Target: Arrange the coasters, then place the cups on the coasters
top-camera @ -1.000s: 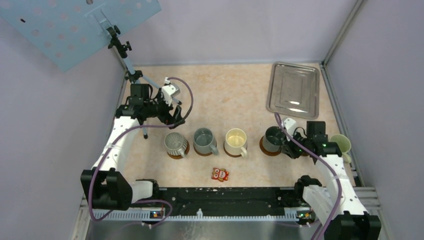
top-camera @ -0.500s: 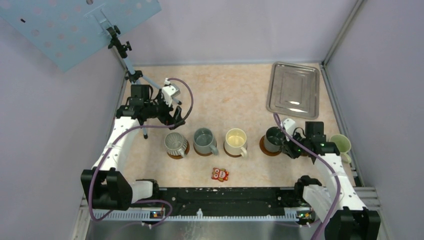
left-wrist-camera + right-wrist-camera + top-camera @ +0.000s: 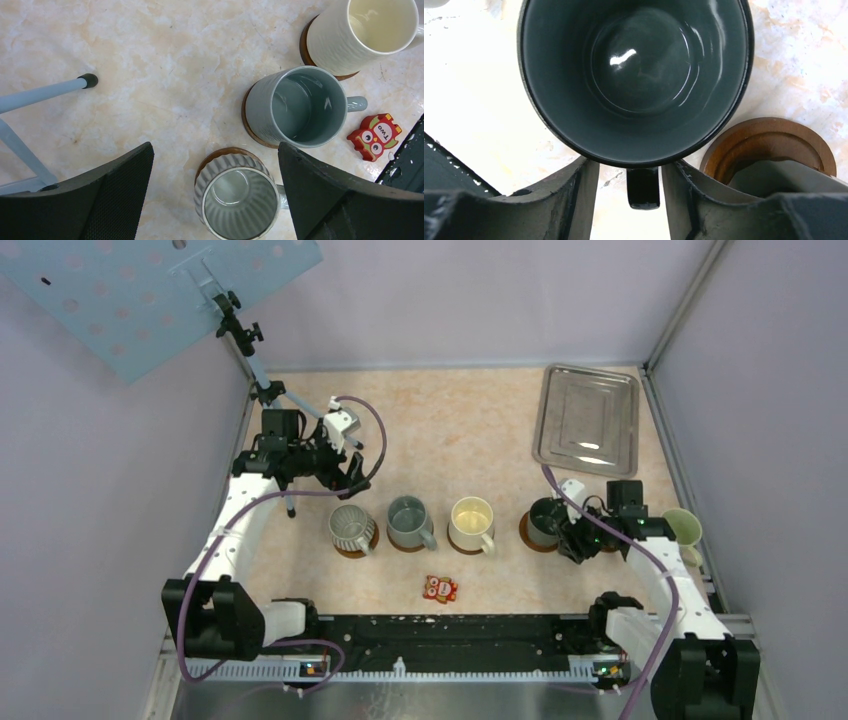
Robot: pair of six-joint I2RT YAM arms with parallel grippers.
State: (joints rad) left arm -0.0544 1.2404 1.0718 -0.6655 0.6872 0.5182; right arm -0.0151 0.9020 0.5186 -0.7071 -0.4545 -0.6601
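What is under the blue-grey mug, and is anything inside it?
A brown wooden coaster lies under the blue-grey mug; only its left edge shows, the rest is covered. The mug's inside looks empty.

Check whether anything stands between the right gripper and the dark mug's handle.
Nothing visible does. The right gripper straddles the handle of the dark mug. Its jaws stand apart, one on each side of the handle, with only bare table showing in the gaps.
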